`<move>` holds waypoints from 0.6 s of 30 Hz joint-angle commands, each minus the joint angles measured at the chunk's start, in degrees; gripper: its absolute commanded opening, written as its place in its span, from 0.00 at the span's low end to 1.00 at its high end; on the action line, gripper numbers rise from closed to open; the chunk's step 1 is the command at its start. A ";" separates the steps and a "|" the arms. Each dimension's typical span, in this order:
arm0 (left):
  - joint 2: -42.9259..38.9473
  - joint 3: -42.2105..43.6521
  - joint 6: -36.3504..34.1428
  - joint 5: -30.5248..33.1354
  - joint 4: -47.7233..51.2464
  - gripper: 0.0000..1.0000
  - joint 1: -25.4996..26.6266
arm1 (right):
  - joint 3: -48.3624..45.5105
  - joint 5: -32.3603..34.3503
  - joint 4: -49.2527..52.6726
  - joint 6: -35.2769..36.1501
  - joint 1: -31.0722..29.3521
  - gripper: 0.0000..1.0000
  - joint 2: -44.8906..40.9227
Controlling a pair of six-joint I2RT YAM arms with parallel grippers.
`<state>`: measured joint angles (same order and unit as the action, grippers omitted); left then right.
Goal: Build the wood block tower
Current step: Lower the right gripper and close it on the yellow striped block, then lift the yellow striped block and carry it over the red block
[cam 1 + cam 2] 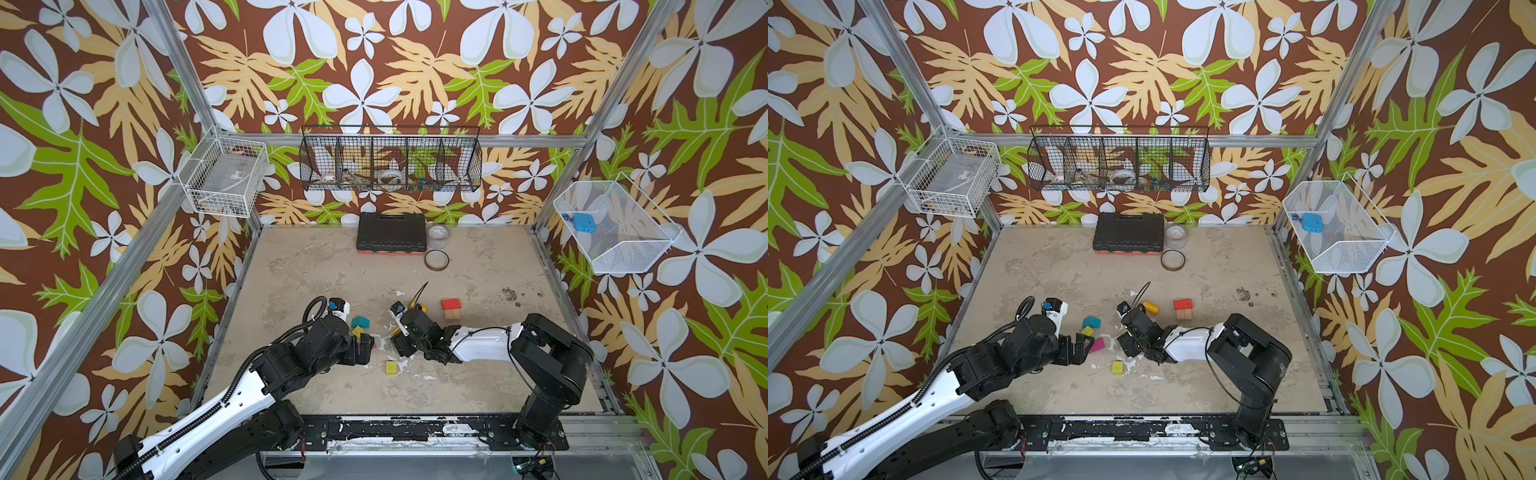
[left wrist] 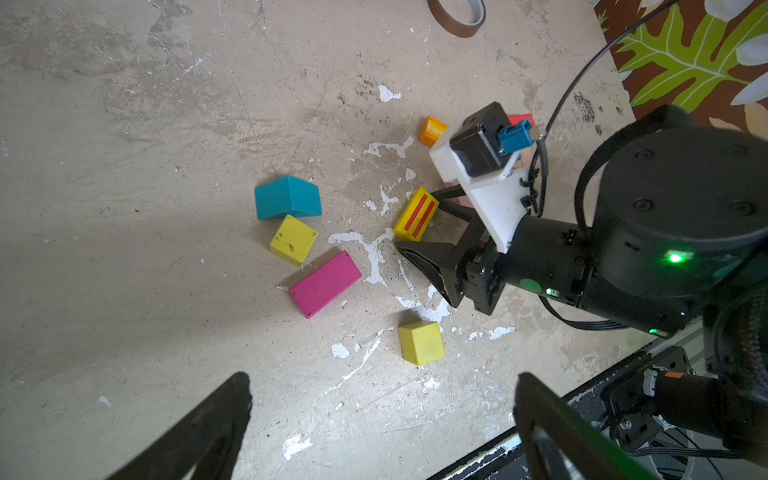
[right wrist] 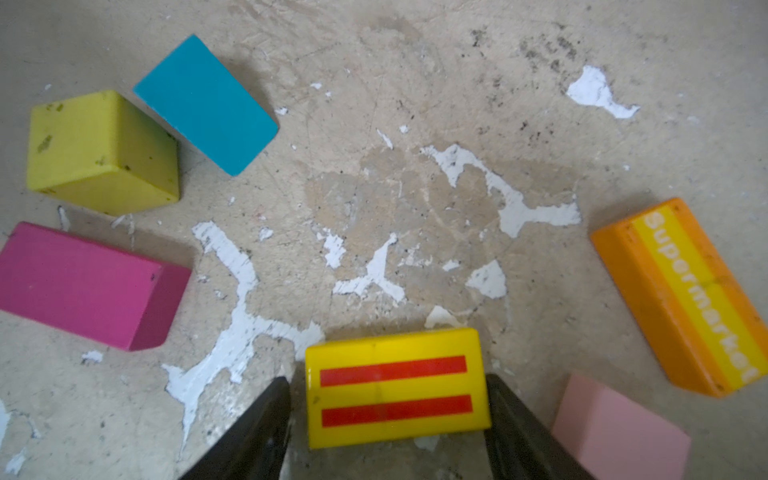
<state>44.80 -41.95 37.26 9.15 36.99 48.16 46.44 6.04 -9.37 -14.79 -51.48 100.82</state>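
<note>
Blocks lie scattered on the worn table (image 1: 316, 266) in both top views: a teal roof block (image 1: 360, 322) touching a yellow-green cube (image 1: 358, 331), a second yellow-green cube (image 1: 391, 368) alone nearer the front edge, an orange block (image 1: 419, 308) beyond the right arm's wrist, and a red block (image 1: 451, 304) resting on tan planks (image 1: 453, 316) further right. The left gripper (image 1: 366, 348) hangs just beside the teal-and-cube pair, with a magenta block (image 1: 1096, 345) showing at its tips. The right gripper (image 1: 395, 334) faces it across a small gap, its jaws hidden under its own wrist here. In the left wrist view the left gripper's two fingers (image 2: 208, 424) stand spread wide with nothing between them, above bare table near the lone cube. Teal, cube and magenta lie in a close row, and the right gripper brackets a yellow block with red stripes (image 2: 415, 214). In the right wrist view that striped block (image 3: 397, 388) sits between the right gripper's partly spread fingers (image 3: 523, 432). One finger is against its side and a sliver of table shows at the other, so whether it is clamped or merely flanked I cannot tell. A pink block (image 3: 619, 432) lies just beside that finger, the orange one past it.
</note>
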 commanded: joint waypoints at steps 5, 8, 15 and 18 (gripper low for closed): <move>0.03 0.12 -0.25 0.11 -1.22 1.00 -0.03 | 2.14 2.98 3.46 -0.98 -0.10 0.70 2.14; 0.03 0.12 -0.22 0.08 -1.23 1.00 -0.04 | 2.69 3.11 3.80 -1.12 -0.10 0.69 3.04; 0.03 0.12 -0.22 0.07 -1.22 1.00 -0.07 | 2.78 3.19 4.33 -1.29 -0.11 0.58 2.92; -0.05 0.12 -0.20 0.02 -1.22 1.00 -0.09 | 2.58 3.26 4.66 -1.38 -0.20 0.56 2.02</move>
<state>44.80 -41.93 37.26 9.06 36.97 48.16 49.30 8.88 -8.97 -15.68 -51.64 103.33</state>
